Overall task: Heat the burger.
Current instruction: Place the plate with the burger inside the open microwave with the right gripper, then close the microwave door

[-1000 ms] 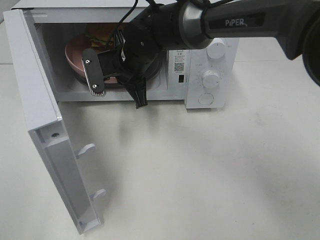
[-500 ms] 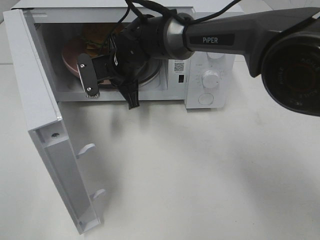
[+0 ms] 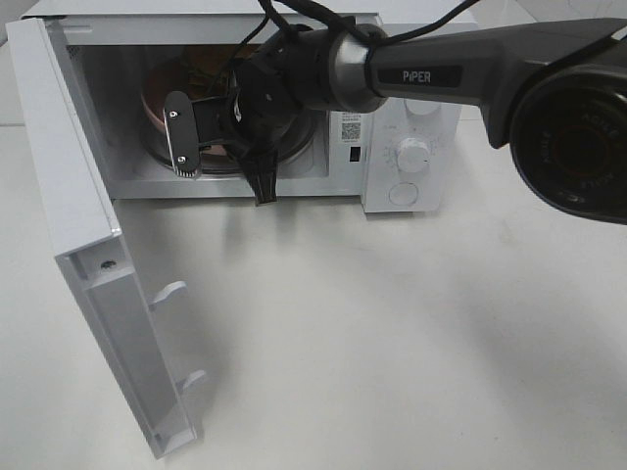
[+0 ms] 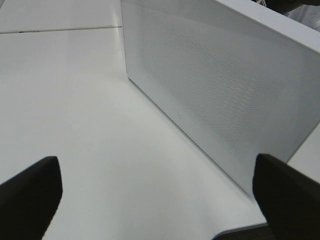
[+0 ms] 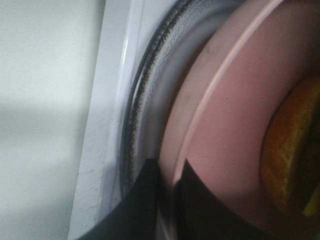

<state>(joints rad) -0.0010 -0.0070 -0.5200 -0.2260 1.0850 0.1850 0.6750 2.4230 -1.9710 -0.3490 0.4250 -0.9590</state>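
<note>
Bright, even light; soft shadows on the bench (image 3: pixel 441 343) before the microwave (image 3: pixel 438 127). Its cavity is dim; right wrist view blurred.

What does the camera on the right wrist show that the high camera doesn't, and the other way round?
Only the right wrist view: a close look at the right hand pinching the rim of the pink plate, with the glass turntable beneath.
Only the high view: the whole microwave, its open door, the knobs, the arm reaching inside, and the table.
Both: the plate inside the oven. The burger shows large up close, cut off by the right edge of the view, and the arm mostly hides it from above.
</note>
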